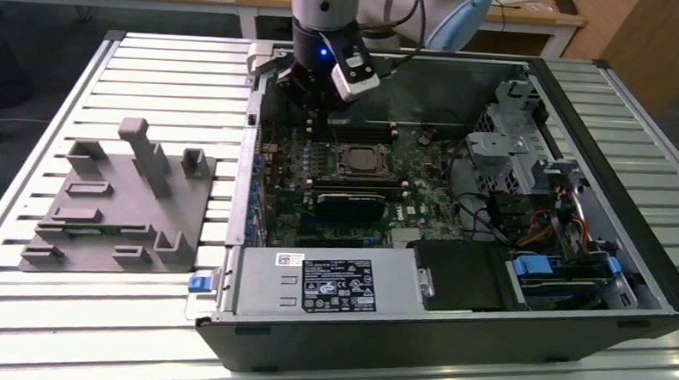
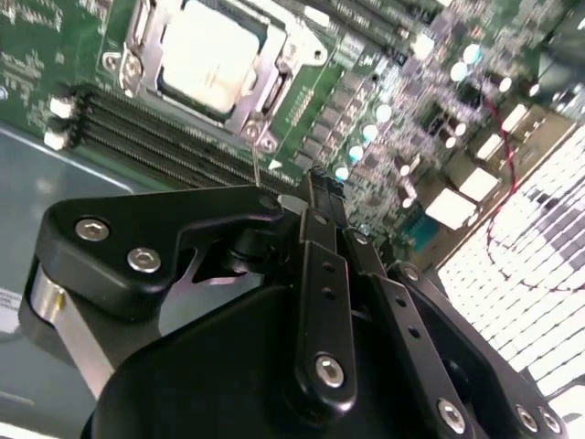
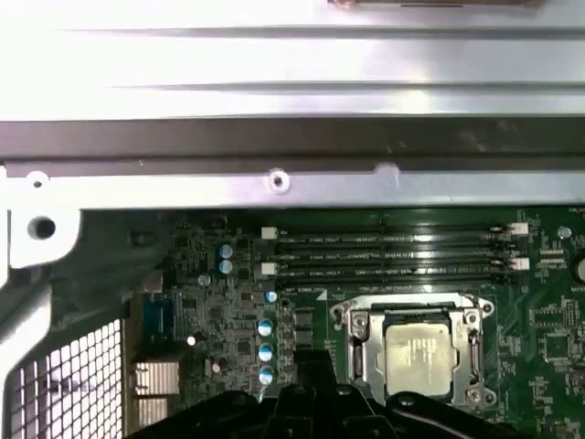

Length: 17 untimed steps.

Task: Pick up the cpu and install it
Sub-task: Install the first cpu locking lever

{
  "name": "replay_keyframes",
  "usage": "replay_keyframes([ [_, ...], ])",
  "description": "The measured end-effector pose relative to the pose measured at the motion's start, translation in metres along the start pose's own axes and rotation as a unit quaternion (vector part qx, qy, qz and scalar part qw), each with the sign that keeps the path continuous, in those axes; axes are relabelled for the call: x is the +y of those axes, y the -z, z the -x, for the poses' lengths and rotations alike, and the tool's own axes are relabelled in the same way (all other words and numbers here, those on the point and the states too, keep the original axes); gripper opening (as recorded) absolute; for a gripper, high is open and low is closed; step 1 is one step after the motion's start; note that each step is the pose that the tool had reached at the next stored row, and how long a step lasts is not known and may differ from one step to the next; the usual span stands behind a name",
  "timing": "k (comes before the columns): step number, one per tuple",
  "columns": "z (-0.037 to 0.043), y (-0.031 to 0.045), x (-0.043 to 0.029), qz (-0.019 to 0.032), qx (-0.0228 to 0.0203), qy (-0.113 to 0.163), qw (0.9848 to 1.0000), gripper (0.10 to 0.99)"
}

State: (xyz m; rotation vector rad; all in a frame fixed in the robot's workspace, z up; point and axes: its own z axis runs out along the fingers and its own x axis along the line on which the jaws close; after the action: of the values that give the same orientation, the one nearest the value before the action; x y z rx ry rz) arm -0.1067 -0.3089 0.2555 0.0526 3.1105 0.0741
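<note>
1. Hovering at 10 o'clock of the socket [image 1: 358, 156], the gripper [image 1: 320, 112] looks closed and empty.
2. Cpu [image 2: 206, 55] lies seated in the socket; install step seems nearly done.
3. Any next move calls for a clean, straight path.

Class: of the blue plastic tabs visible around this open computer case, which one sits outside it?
The blue tab at the case's front corner on the exterior view's left, beside the grey fixture; the others sit inside.

One open black computer case [image 1: 448, 332], one green motherboard [image 3: 548, 320], one silver square cpu [image 3: 419, 355], one grey plastic fixture [image 1: 109, 223], two banks of black memory slots [image 3: 393, 254].
</note>
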Motion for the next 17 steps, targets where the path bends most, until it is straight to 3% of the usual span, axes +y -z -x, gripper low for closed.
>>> replay_keyframes([
  [7, -0.0018, -0.0022, 0.0133, 0.0000, 0.0000, 0.000, 1.0000, 0.106],
  [17, 0.0033, -0.0025, 0.0144, 0.0000, 0.0000, 0.000, 1.0000, 0.106],
])
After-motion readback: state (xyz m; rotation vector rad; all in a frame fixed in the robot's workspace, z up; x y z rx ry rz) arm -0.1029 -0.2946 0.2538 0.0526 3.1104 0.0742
